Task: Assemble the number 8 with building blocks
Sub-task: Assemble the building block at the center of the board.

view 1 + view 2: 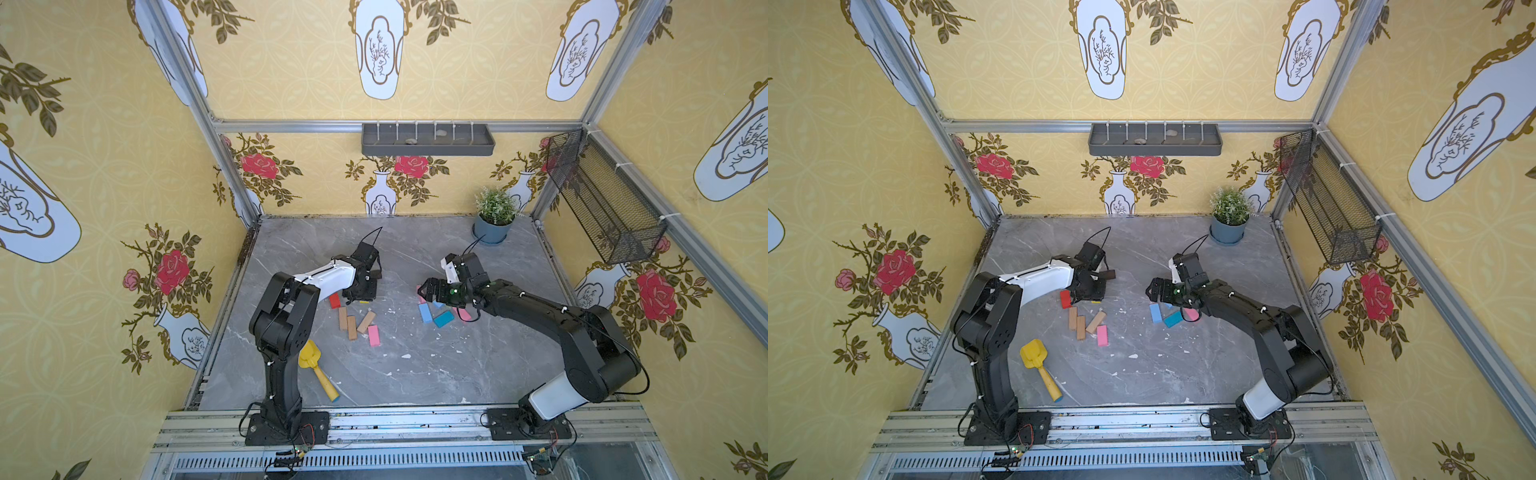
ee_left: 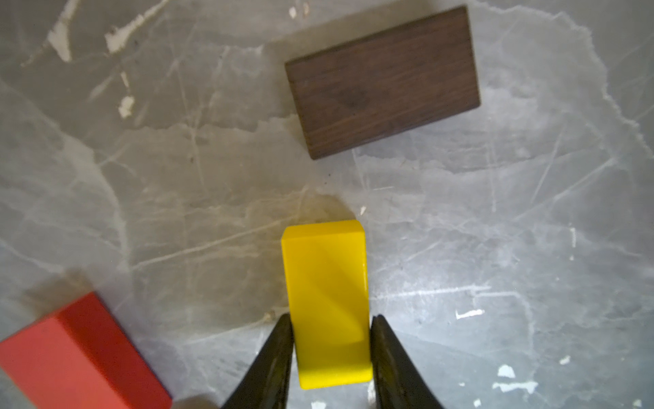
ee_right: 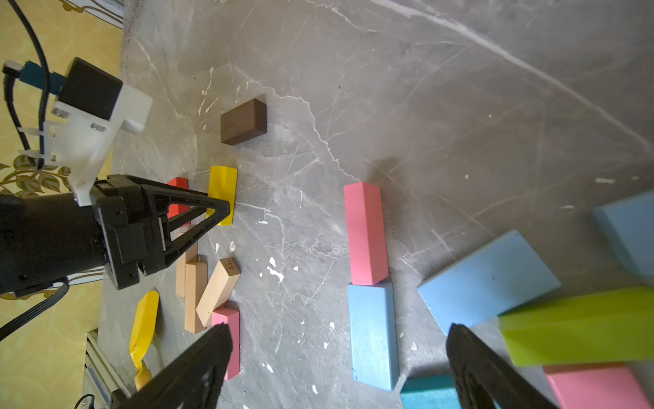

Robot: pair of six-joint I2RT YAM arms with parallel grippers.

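Pinching the yellow block (image 2: 325, 283) by its two long sides, the left gripper (image 2: 331, 318) is held low over the tabletop (image 1: 415, 374), left of its middle. The block appears to lie flat on the surface. A dark brown block (image 2: 382, 81) is set just beyond it toward the back edge, and a red block (image 2: 78, 354) toward the left edge. Three tan blocks (image 1: 353, 324) and a pink block (image 1: 373, 336) are gathered nearer the front edge. The right gripper (image 3: 339, 327) is spread wide and empty above a second pink block (image 3: 364, 233), light blue blocks (image 3: 488, 279), a green block (image 3: 580, 325) and a teal block (image 3: 428, 393), right of the middle. A yellow shovel (image 1: 316, 365) is laid near the front left corner.
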